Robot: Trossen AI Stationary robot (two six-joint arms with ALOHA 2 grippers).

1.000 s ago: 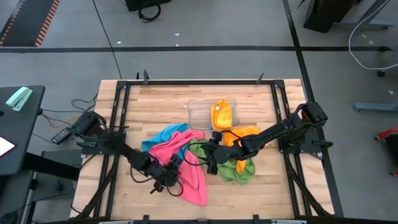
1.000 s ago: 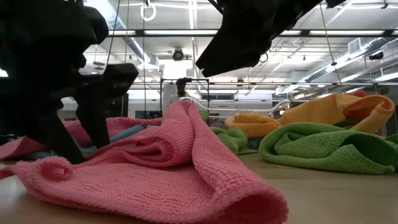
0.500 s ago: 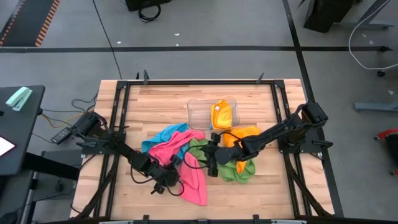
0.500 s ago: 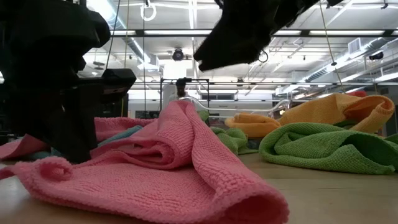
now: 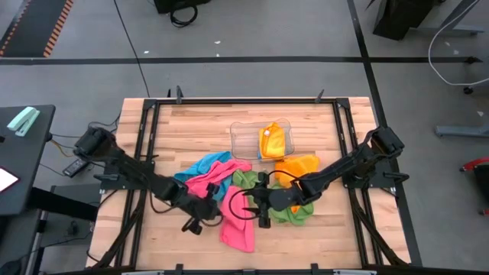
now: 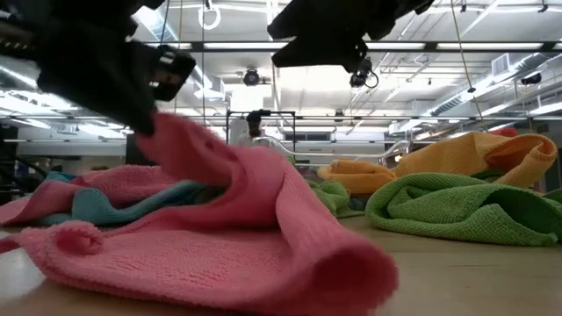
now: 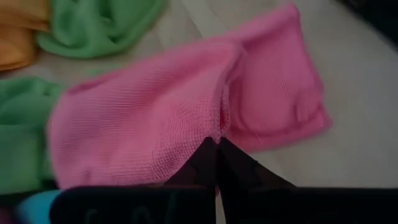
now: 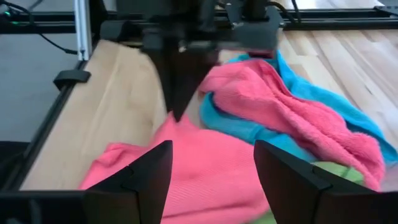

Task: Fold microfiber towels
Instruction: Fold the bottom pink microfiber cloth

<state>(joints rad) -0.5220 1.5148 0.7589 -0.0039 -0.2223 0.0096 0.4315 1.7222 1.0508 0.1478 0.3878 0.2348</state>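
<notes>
I have the pink towel (image 5: pixel 238 224) lying in front of the clear tray (image 5: pixel 246 137), its long axis running from the pile of towels toward the table's front edge. My left gripper (image 5: pixel 212 208) is nearer, pressed together on the towel's left edge. My right gripper (image 5: pixel 257 210) hovers spread over the opposite edge.

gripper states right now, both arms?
Left gripper: shut on the pink towel.
Right gripper: open, holding nothing, above the pink towel.
</notes>
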